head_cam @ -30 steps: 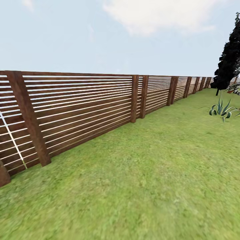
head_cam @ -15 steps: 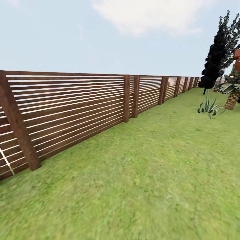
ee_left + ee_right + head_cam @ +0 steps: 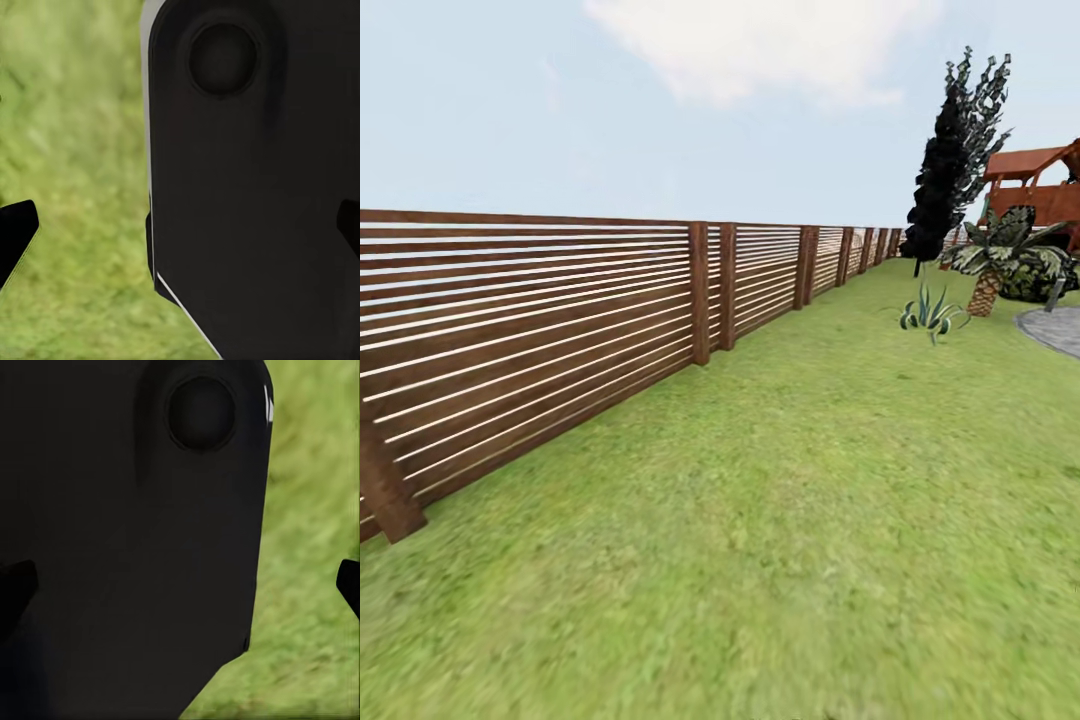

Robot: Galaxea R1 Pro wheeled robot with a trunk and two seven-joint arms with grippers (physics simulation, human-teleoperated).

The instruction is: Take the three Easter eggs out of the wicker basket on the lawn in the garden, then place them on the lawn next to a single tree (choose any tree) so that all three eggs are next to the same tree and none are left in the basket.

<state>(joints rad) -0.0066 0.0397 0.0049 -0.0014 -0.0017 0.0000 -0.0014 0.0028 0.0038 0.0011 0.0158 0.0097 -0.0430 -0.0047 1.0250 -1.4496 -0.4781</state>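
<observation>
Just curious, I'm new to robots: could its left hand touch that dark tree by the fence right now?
Probably not. The dark tree stands far off across the lawn by the fence, and the left hand hangs over nearby grass, open and empty.

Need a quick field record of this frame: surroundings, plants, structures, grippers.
ground: lawn, mottled green grass
boundary: wooden fence of horizontal slats, running along the left into the distance
plants: black-trunked tree, small palm, spiky plant
structures: brown roofed structure at far right; grey paved patch
left gripper: fingertips wide apart, nothing between
right gripper: fingertips wide apart, nothing between
</observation>
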